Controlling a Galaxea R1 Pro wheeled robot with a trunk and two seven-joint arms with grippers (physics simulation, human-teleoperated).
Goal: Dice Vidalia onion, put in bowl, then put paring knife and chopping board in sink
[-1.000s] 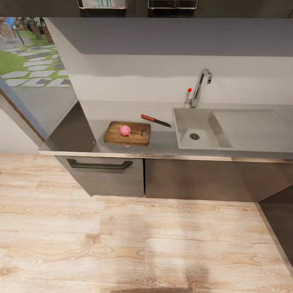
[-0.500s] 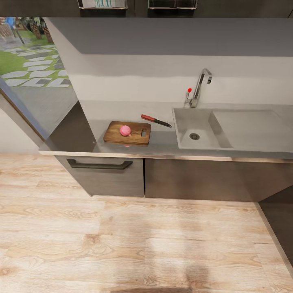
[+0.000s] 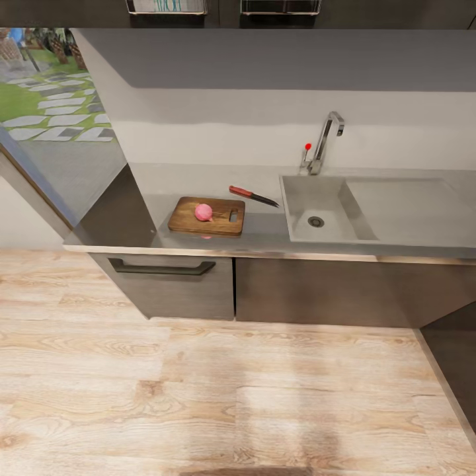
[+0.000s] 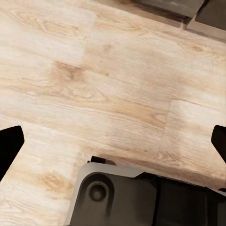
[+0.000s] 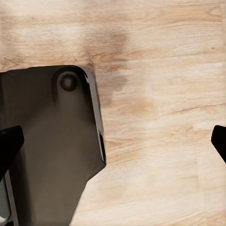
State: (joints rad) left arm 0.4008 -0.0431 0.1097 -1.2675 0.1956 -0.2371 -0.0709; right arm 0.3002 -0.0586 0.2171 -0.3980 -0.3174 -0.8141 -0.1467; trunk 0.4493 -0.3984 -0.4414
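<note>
Onion (image 3: 203,211), pink and whole, lies on the chopping board (image 3: 188,218) just as a second ago, the paring knife (image 3: 253,196) between board and sink (image 3: 330,198), so dicing waits while both grippers (image 4: 113,141) (image 5: 113,141) hang wide and empty over the floor.

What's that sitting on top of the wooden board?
A round pink onion rests on the chopping board, beside its slot handle. The wood directly beneath the onion is covered.
</note>
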